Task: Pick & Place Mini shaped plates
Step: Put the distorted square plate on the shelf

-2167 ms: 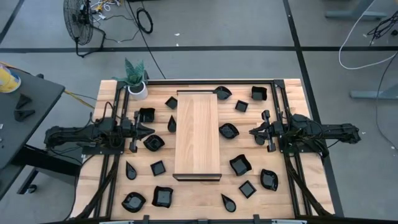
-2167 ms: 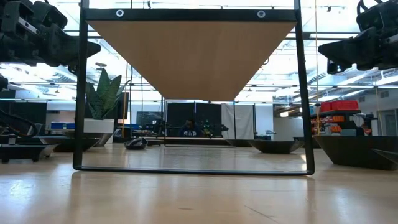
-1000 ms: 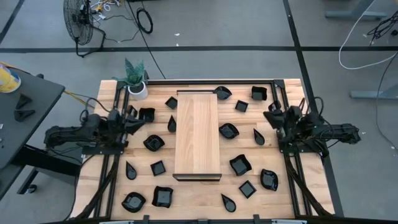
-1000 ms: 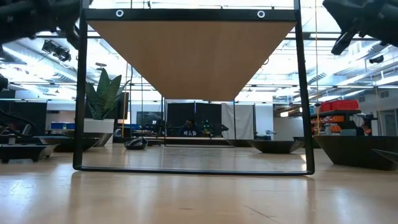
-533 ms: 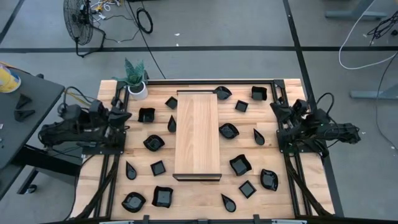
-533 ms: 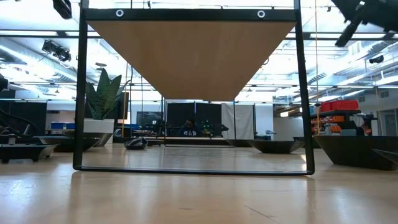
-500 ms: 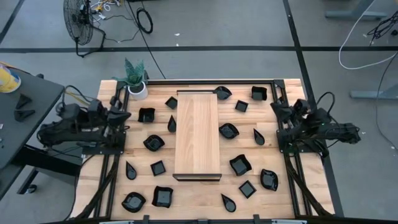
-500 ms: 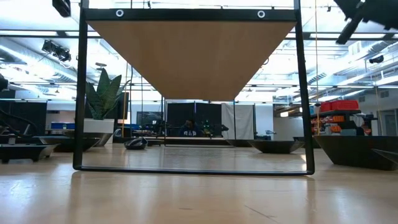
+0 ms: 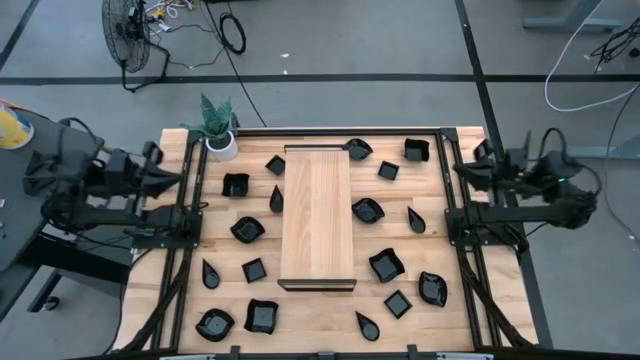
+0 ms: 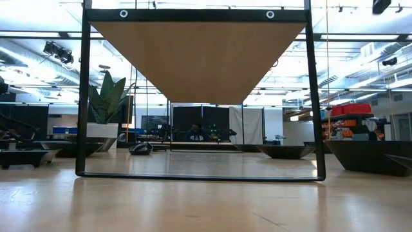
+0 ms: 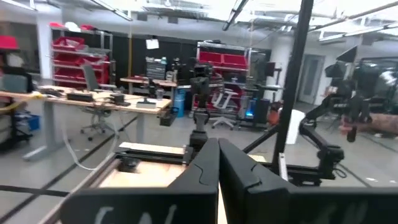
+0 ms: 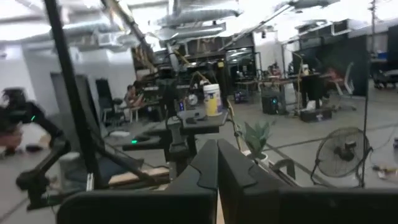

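Several mini shaped plates, small glossy black dishes such as a square one (image 9: 234, 184) and a wavy one (image 9: 368, 210), rest flat on the wooden table (image 9: 330, 325) on both sides of a long pale board (image 9: 317, 215). My left gripper (image 9: 178, 178) is raised over the table's left edge, shut and empty, pointing about level toward the board. My right gripper (image 9: 458, 170) is raised over the right edge, also shut and empty. In the wrist views the left gripper (image 11: 217, 163) and the right gripper (image 12: 217, 163) each show their fingers pressed together. Only the tip of my right gripper is in the low view.
A small white pot with a green plant (image 9: 220, 140) stands at the far left corner. Black frame rails (image 9: 450, 190) run along both sides of the table. In the low view the board (image 10: 196, 58) sits raised on a black stand (image 10: 82, 96), with dishes (image 10: 283, 151) behind.
Both arms have drawn back from beside the board toward their own table edges and risen, their grippers tipping up from slanting down to about level. In the low view the left has moved up out of the picture and the right has moved up until only its tip shows. The plates and the board have kept their places.
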Robot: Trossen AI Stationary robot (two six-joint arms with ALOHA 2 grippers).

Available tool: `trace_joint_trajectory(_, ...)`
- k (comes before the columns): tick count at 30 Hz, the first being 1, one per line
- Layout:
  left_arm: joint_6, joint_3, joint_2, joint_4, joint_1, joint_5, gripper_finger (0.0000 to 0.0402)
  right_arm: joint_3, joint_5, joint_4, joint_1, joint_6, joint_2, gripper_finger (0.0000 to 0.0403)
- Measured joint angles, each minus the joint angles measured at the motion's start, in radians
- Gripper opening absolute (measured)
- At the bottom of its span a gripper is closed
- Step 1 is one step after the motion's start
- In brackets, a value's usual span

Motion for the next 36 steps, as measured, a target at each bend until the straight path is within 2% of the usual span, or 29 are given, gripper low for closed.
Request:
trace_joint_trajectory(9, 0.040, 0.207, 0.000, -0.251, 0.000, -0.077, 0.0001, 0.269, -0.003, -0.382, 0.000, -0.075, 0.010, 0.0000)
trace_joint_trajectory(19, 0.089, 0.337, 0.000, -0.393, 0.000, -0.115, 0.0001, 0.412, -0.005, -0.657, 0.000, -0.137, 0.010, 0.0000)
trace_joint_trajectory(28, 0.115, 0.345, 0.000, -0.416, 0.000, -0.177, 0.0002, 0.425, -0.004, -0.711, 0.000, -0.118, 0.009, 0.0000)
trace_joint_trajectory(36, 0.103, 0.345, 0.000, -0.415, 0.000, -0.175, 0.0007, 0.424, -0.004, -0.709, 0.000, -0.118, 0.009, 0.0028)
